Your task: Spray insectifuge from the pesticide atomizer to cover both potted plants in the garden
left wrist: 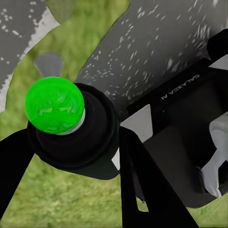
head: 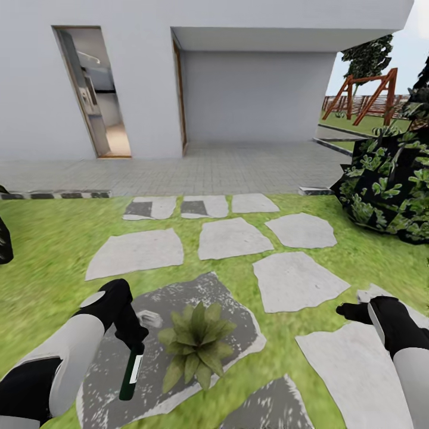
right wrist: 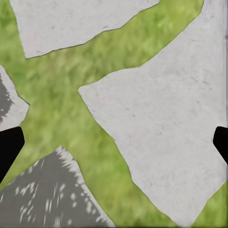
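Nearest the robot, the left pincer (head: 132, 342) is clamped on the pesticide atomizer (head: 131, 370), which hangs from it with its body pointing down over the mottled grey paved patch (head: 113, 363); in the left wrist view the bottle's green dot (left wrist: 54, 105) sits between the two dark fingers (left wrist: 142, 185). So the pickup looks done. Just beside the bottle, on the same patch, stands one potted plant (head: 196, 344), a low rosette of pointed leaves (its pot is hidden under them). No mist or coating can be made out, so whether this plant has been sprayed cannot be told; I judge the spraying to be still ahead. The right pincer (head: 351, 311) hovers over a pale stepping stone (head: 357, 369), its fingertips (right wrist: 9, 147) wide apart at the edges of its wrist view, holding nothing. Farther off lie more stones on the lawn (head: 53, 238), a dark leafy bush (head: 387, 185) and the house wall (head: 256, 95).
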{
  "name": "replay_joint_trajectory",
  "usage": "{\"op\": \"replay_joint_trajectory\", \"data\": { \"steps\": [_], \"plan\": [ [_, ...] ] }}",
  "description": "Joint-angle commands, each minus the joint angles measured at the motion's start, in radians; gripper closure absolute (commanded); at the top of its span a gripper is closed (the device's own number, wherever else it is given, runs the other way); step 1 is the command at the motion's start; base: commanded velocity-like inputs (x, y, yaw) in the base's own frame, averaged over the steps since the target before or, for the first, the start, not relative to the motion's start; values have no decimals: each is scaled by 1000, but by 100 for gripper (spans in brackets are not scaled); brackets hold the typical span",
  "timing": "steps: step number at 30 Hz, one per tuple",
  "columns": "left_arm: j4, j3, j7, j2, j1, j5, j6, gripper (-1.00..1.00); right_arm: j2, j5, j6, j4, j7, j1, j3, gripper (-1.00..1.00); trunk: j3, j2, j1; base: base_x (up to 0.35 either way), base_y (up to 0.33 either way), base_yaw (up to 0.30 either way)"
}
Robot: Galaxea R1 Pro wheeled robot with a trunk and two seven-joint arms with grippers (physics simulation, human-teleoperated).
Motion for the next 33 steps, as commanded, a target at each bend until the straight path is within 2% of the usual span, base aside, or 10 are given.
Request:
{"op": "replay_joint_trajectory", "data": {
  "steps": [1,21,22,23,33],
  "plan": [
    [-1,7,-8,-1,0,-10,10,100,1,11,4,-1,9,-1,-3,-100,-2,0,0,0,0,-177],
    [0,10,-6,1,0,-10,11,100,1,11,4,-1,9,-1,-2,-100,-14,0,0,0,0,-18],
    [59,7,87,0,0,-8,10,100,1,12,4,-1,9,-1,2,-100,-14,0,0,0,0,0],
    [60,7,113,-1,0,-7,11,100,1,12,4,-1,9,-1,2,-100,-14,0,0,0,0,0],
    [62,8,140,-1,0,-2,11,100,1,12,4,-1,9,-1,3,-100,-14,0,0,0,0,0]
  ]
}}
